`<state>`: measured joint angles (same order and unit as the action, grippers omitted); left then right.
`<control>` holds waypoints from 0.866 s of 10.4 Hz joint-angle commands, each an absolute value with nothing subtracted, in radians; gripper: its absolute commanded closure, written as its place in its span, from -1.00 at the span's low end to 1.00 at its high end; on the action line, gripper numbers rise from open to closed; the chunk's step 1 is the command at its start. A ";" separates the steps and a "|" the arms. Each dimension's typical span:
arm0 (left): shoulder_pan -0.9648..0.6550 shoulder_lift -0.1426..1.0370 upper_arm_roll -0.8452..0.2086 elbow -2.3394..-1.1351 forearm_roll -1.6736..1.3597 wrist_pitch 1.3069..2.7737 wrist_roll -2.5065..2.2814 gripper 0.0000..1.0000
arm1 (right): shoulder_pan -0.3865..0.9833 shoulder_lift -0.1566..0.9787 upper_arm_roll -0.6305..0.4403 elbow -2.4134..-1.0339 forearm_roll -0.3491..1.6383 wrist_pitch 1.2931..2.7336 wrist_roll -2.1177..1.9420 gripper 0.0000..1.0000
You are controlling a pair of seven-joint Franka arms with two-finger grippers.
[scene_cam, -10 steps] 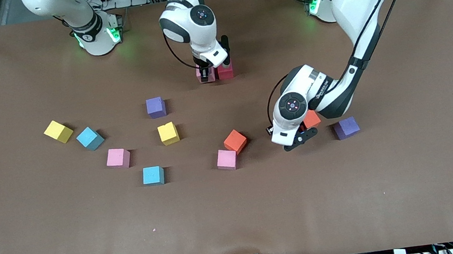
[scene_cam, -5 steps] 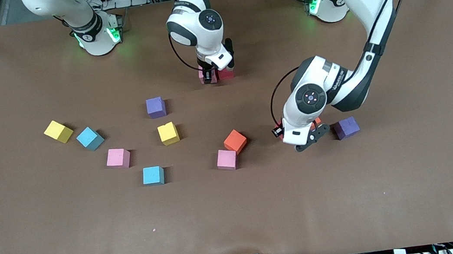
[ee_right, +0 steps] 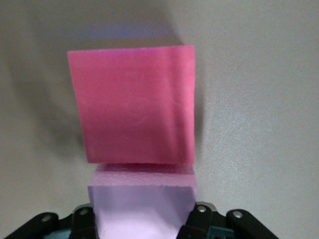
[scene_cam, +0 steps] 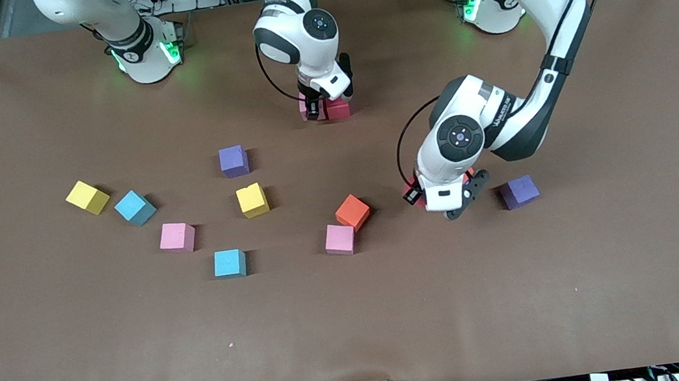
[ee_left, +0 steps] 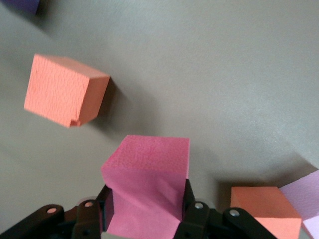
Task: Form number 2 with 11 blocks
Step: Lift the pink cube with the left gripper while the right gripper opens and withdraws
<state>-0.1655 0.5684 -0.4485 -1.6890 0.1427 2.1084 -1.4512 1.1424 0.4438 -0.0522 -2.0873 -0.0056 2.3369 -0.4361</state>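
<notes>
My right gripper (scene_cam: 312, 110) is shut on a pink cube (scene_cam: 305, 107), set on the table against a red cube (scene_cam: 339, 109) near the bases. The right wrist view shows the gripper (ee_right: 144, 221), the pink cube (ee_right: 142, 199) and the red cube (ee_right: 132, 104) touching. My left gripper (scene_cam: 446, 202) is shut on another red cube (scene_cam: 411, 197) raised over the table's middle; the left wrist view shows that gripper (ee_left: 144, 221) and cube (ee_left: 147, 184). An orange cube (ee_left: 65, 92) lies close by, hidden under the arm in the front view. No digit shape shows.
Loose cubes lie on the brown table (scene_cam: 356, 319): purple (scene_cam: 519, 192), orange (scene_cam: 352, 212), pink (scene_cam: 340, 239), yellow (scene_cam: 252, 200), purple (scene_cam: 234, 160), blue (scene_cam: 230, 263), pink (scene_cam: 177, 237), blue (scene_cam: 134, 207), yellow (scene_cam: 87, 197).
The left wrist has turned and shifted, now covering the orange cube, with a red cube showing at its fingers. The right gripper has brought the pink cube up against the red cube.
</notes>
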 commanded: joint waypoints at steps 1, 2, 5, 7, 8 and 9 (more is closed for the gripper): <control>-0.155 0.540 -0.474 -1.715 0.114 2.102 -1.607 0.32 | 1.160 0.469 -0.060 -2.049 -0.029 2.321 -0.387 0.58; -0.156 0.540 -0.477 -1.717 0.115 2.102 -1.680 0.33 | 1.161 0.475 -0.060 -2.046 -0.029 2.321 -0.385 0.58; -0.155 0.540 -0.489 -1.729 0.083 2.102 -1.788 0.36 | 1.161 0.486 -0.061 -2.031 -0.029 2.319 -0.384 0.58; -0.155 0.540 -0.492 -1.738 0.072 2.102 -1.845 0.36 | 1.161 0.488 -0.060 -2.029 -0.029 2.319 -0.373 0.53; -0.156 0.538 -0.492 -1.741 0.074 2.102 -1.868 0.36 | 1.161 0.488 -0.060 -2.029 -0.029 2.319 -0.373 0.11; -0.156 0.525 -0.494 -1.746 0.074 2.102 -1.881 0.36 | 1.161 0.486 -0.060 -2.029 -0.029 2.321 -0.373 -0.97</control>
